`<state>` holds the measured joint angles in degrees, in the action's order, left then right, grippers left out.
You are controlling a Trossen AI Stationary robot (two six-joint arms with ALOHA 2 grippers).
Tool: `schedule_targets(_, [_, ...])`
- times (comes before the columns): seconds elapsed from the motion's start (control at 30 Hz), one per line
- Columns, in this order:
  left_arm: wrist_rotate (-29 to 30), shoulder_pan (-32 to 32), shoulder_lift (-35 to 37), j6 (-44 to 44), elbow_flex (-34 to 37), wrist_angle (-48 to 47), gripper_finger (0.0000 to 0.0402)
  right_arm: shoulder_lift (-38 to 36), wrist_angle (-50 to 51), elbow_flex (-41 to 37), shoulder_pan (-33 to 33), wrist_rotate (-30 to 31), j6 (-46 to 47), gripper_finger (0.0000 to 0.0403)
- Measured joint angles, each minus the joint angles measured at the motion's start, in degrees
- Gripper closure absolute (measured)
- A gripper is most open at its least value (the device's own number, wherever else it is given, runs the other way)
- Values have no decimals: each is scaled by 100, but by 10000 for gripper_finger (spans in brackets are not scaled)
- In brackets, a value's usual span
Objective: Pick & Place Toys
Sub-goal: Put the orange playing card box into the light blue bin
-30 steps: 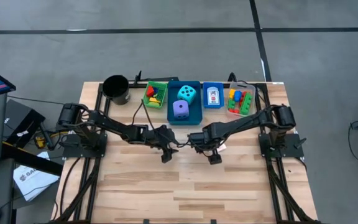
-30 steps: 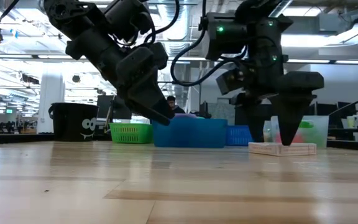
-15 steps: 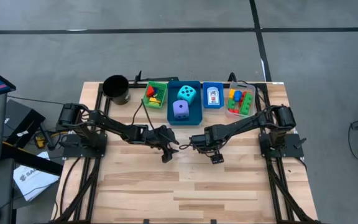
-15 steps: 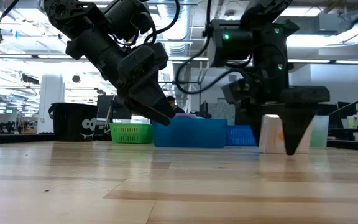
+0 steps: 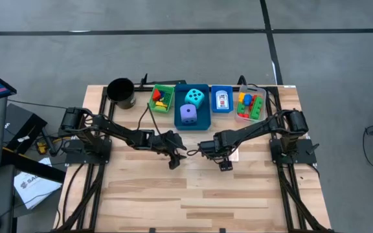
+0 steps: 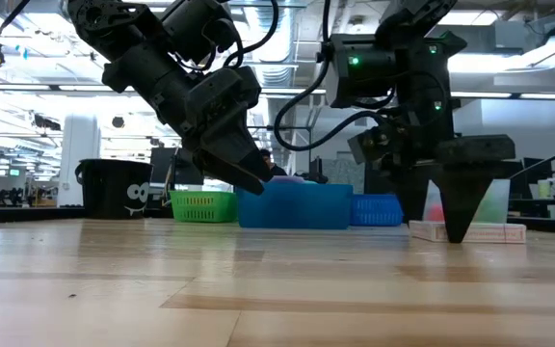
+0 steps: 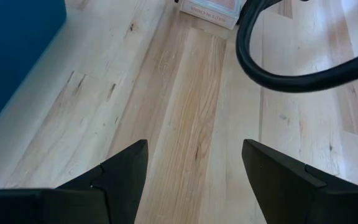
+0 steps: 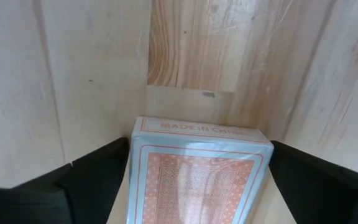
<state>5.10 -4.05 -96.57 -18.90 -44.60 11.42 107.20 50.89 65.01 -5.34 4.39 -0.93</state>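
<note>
You see the right gripper [image 8: 197,180] released, the playing cards [image 8: 197,171] flat on the table [image 8: 73,74] between its fingers.

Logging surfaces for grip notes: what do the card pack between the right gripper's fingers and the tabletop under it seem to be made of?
The card pack looks like printed cardboard under glossy clear wrap: a soft sheen lies over its orange back pattern and lettering. The tabletop looks like pale jointed wood planks, smooth and lightly finished: grain lines and plank seams show. The wrap is a guess from the shine.
</note>
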Motion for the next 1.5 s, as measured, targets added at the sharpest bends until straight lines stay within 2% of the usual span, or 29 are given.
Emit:
schedule_targets(0.27, [0, 0, 0, -2, 0, 0, 147, 0, 17, -4, 0, -9, 461, 52])
schedule_targets(0.5, [0, 0, 0, -4, 0, 0, 147, 0, 81, 2, 0, -60, 1189, 103])
schedule_targets(0.7, [0, 0, 0, -2, 0, -2, 147, -76, 348, -9, 4, -262, 1630, 103])
schedule_targets(0.87, [-2, -1, 0, -2, 0, -9, 147, -476, 413, -4, 21, -255, 2206, 98])
schedule_targets(1.0, [-2, -1, 0, -2, 0, -27, 147, -1052, 420, 0, 26, 151, 2779, 100])
schedule_targets(1.17, [-2, -1, 0, -63, 0, -28, 147, -1809, 457, 2, 124, 1045, 3597, 99])
schedule_targets(1.33, [-7, 0, 0, -623, 0, 9, 147, -2424, 308, 2, 522, 2023, 4369, 98])
schedule_targets(1.5, [-143, -2, 137, -1211, -1, 186, 147, -2811, -262, 4, 1130, 2959, 4499, 98])
